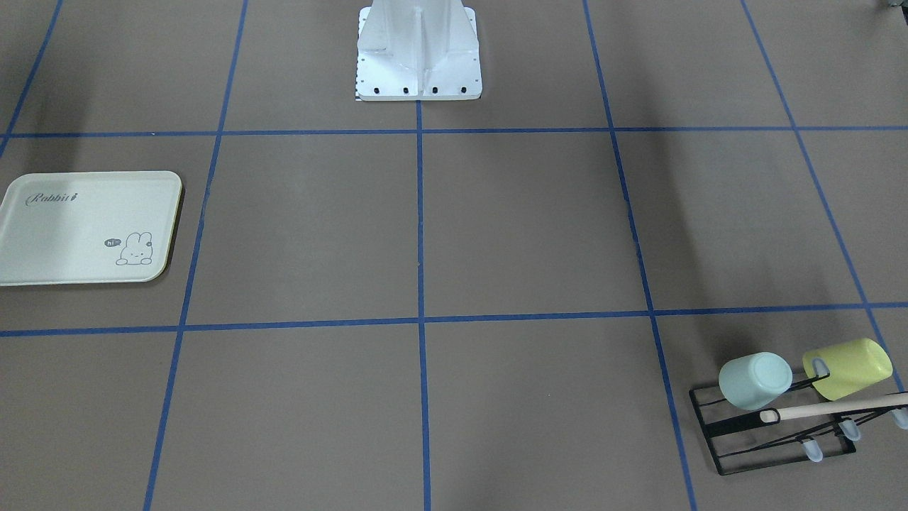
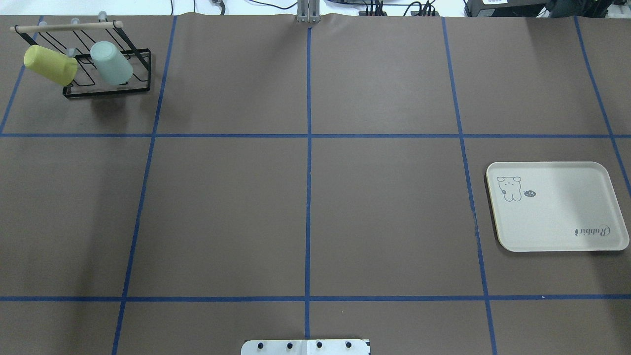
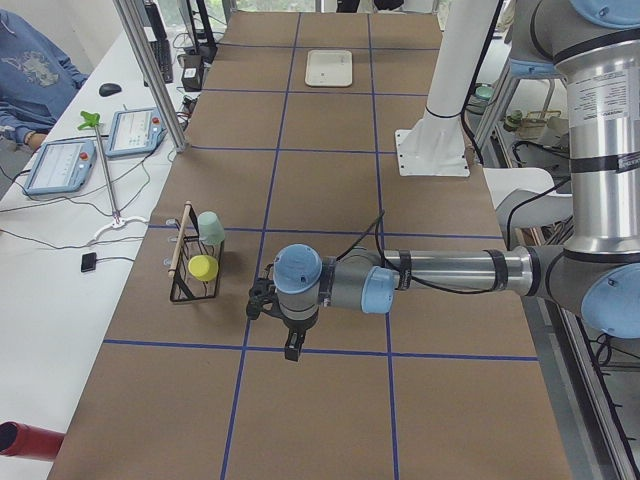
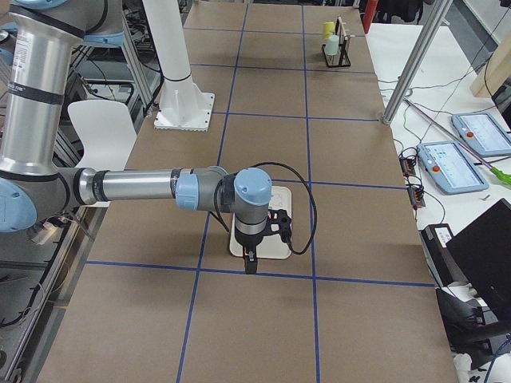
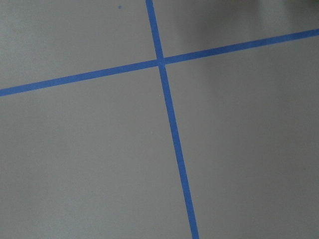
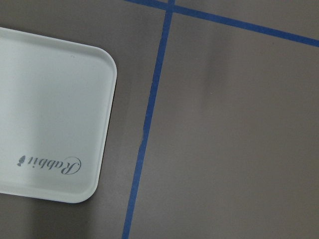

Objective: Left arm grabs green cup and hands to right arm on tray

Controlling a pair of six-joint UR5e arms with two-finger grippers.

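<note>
Though the left fingers' state cannot be told, they should pinch the green cup (image 1: 754,380) squarely off its rack (image 1: 830,408).

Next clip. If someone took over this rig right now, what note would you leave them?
Grippers: the left gripper and the right gripper show only in the side views, so I cannot tell whether they are open or shut. Neither holds a cup.
Things: the green cup sits on the black rack beside the yellow-green cup. The tray has nothing on it.
Done: nothing.
Left: grab, handover, placing on the tray.
</note>
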